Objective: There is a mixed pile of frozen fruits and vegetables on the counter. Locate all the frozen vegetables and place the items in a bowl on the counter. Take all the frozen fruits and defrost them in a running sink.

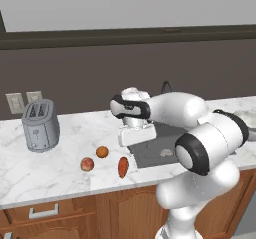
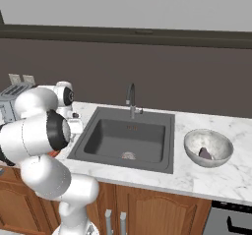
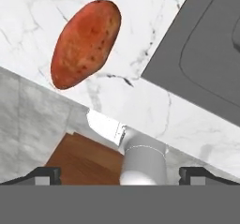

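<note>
An orange-red tapered root [image 1: 123, 167] lies near the front edge of the marble counter [image 1: 60, 158]. To its left lie a reddish apple-like ball [image 1: 87, 164] and a round orange ball [image 1: 102, 152]. My gripper [image 1: 131, 142] hangs above the counter between the root and the left rim of the sink [image 1: 150, 153], open and empty. In the hand view the root [image 3: 86, 42] sits up and to the left of the line between my fingertips [image 3: 44, 174]. A pale bowl [image 2: 216, 139] right of the sink [image 2: 147, 131] holds a dark purple eggplant [image 2: 204, 154].
A silver toaster [image 1: 40, 125] stands at the back left of the counter, below wall outlets [image 1: 15, 102]. A curved faucet [image 2: 131, 99] rises behind the sink. Brown cabinets [image 1: 55, 213] run under the counter's front edge.
</note>
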{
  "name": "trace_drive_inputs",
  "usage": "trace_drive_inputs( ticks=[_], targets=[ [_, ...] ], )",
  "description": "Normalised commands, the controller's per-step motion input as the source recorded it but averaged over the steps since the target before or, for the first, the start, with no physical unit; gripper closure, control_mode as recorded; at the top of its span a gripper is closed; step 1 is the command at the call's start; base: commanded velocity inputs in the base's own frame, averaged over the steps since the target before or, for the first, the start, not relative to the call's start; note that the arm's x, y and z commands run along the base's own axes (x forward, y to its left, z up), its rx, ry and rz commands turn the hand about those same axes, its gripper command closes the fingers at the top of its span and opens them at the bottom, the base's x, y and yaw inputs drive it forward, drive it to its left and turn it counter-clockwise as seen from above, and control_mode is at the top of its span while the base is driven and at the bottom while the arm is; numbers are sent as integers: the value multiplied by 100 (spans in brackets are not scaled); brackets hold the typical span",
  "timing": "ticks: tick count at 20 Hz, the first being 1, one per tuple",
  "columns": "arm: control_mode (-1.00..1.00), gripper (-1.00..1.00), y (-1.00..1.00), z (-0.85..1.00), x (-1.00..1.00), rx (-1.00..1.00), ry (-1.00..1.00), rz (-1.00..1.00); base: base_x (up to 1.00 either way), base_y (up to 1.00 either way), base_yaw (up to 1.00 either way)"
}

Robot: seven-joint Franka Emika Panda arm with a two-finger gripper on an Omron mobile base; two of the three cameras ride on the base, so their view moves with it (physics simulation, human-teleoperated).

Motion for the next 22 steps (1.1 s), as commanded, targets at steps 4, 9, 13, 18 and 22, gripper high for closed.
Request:
trace_drive_inputs(
  ticks=[4,9,13,18,22],
  targets=[
    [-100,-100,61,-20,-4,-1,4,1,0,0,0],
    [-100,-100,39,-26,4,0,-1,-2,0,0,0],
    [-100,-100,25,-20,19,1,-6,-9,0,0,0],
    [-100,-100,23,-30,29,2,-7,-10,0,0,0],
    [-100,-100,7,-32,41,-2,-5,-9,0,0,0]
  ],
)
